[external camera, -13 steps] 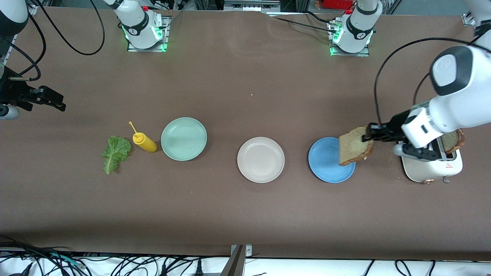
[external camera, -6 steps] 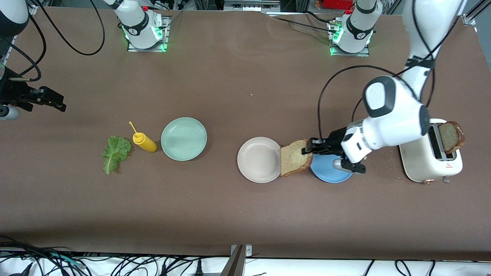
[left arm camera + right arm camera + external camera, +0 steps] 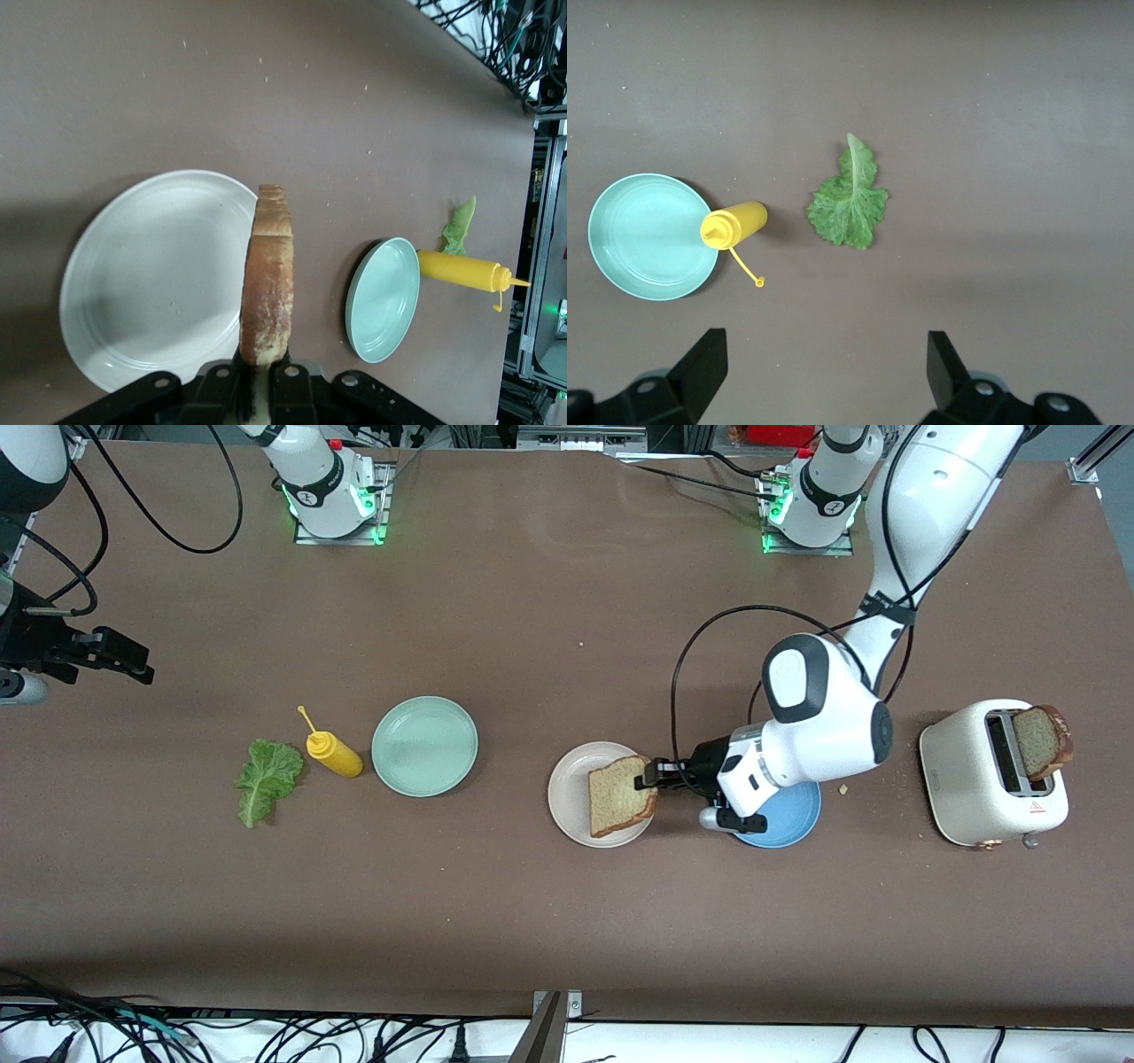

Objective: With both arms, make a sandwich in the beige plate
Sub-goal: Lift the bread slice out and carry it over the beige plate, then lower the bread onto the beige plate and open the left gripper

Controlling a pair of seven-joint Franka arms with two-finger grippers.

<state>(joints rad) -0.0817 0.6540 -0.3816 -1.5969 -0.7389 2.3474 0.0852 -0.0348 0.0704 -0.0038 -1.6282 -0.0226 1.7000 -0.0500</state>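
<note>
Bread (image 3: 622, 796) is clamped by one edge in the left claw (image 3: 649, 777) and hangs over the beige plate (image 3: 567, 797), a position consistent with laying down the first slice. The front view also shows a second slice (image 3: 1042, 741) standing in the toaster (image 3: 992, 772) at the left arm's end of the worktop, a blue plate (image 3: 793, 819) under the left wrist, and lettuce (image 3: 265, 778), a mustard bottle (image 3: 333, 754) and a green plate (image 3: 424, 745) grouped toward the right arm's end. The right claw (image 3: 111, 654) waits there above bare worktop. The left wrist view adds what the front view does not: the slice (image 3: 267, 276) is held on edge, not flat, above the plate (image 3: 133, 292), so judged not yet released. The right wrist view shows its fingers (image 3: 704, 359) spread wide and empty, with the lettuce (image 3: 850, 199) lying flat beneath, presumably its next pickup.
</note>
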